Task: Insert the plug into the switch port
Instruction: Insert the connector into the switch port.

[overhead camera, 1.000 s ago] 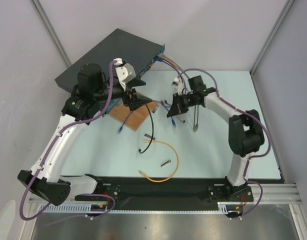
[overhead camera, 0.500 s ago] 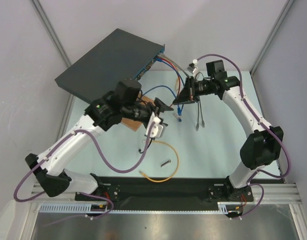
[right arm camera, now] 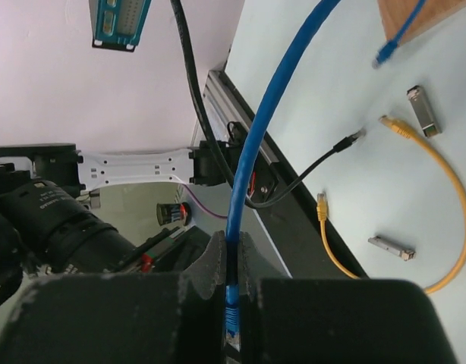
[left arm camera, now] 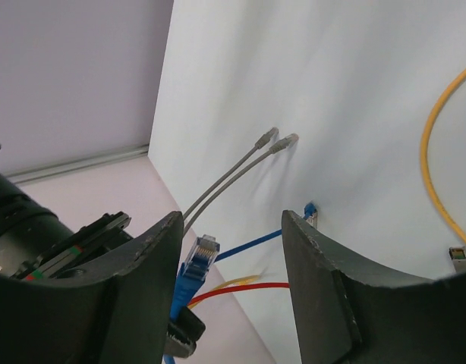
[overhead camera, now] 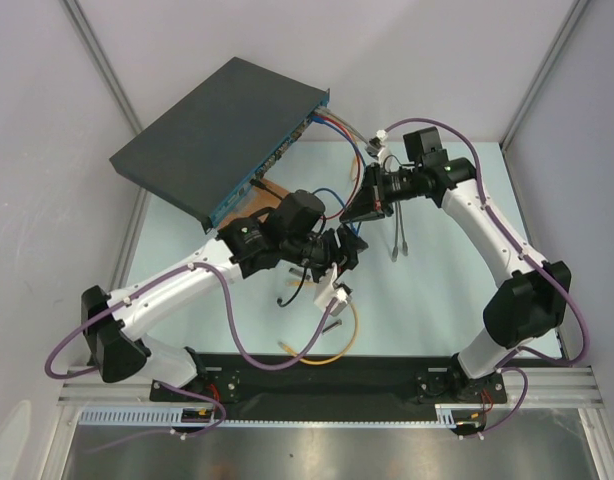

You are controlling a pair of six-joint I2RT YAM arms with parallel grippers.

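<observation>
The switch [overhead camera: 212, 125] is a flat dark box at the back left, its blue port face [overhead camera: 272, 160] turned toward the table. In the right wrist view that face [right arm camera: 119, 21] shows at the top. My right gripper [overhead camera: 359, 210] [right arm camera: 233, 262] is shut on the blue plug [right arm camera: 231, 311] at the end of a blue cable [right arm camera: 267, 129], held above the table. My left gripper [overhead camera: 345, 248] [left arm camera: 231, 227] stands open around that plug [left arm camera: 199, 254], one finger [left arm camera: 153, 258] close beside it and the other finger [left arm camera: 324, 258] well apart.
A brown wooden board [overhead camera: 272, 192] lies by the switch. On the table are a yellow cable [overhead camera: 342, 335] [right arm camera: 449, 189], a black cable [right arm camera: 328, 152], two grey cables [overhead camera: 397, 240] [left arm camera: 240, 163], another blue plug [left arm camera: 310, 211], a red cable [left arm camera: 248, 288] and small metal modules [right arm camera: 423, 110] [right arm camera: 392, 246].
My left arm has swung from the board rightward to the right gripper, its jaws narrowing around the plug. The right gripper rose and moved back with the blue cable, and is still moving.
</observation>
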